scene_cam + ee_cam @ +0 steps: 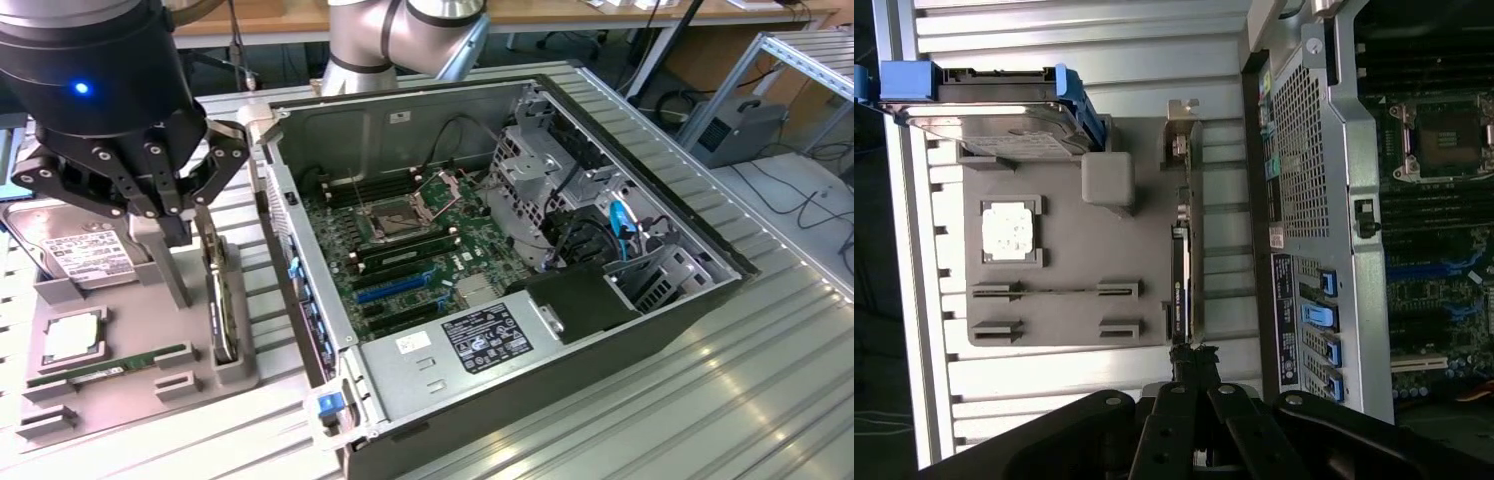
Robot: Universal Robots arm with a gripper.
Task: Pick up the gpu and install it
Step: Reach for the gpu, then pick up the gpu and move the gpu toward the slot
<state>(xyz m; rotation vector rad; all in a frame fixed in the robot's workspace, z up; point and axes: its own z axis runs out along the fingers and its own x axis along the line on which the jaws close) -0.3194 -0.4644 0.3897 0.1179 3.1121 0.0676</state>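
Gripper (pixel 1192 354): jaws clenched, nothing seen in grasp, pos. above gray fixture tray (pixel 1064 250) near one end of gpu (pixel 1184 270). Gpu stands on edge in tray slot beside open PC case (pixel 387 115), w/ bracket at end far from gripper.

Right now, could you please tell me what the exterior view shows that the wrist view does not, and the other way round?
The exterior view adds the drive cage, blue cables and labelled power supply inside the open case, plus the arm behind it. The wrist view adds a clearer look at the outer face of the perforated rear panel. Both share the grey holder with the hard drive, processor, RAM stick and the gpu standing on edge, the shut gripper close to the gpu, and the motherboard's processor socket.
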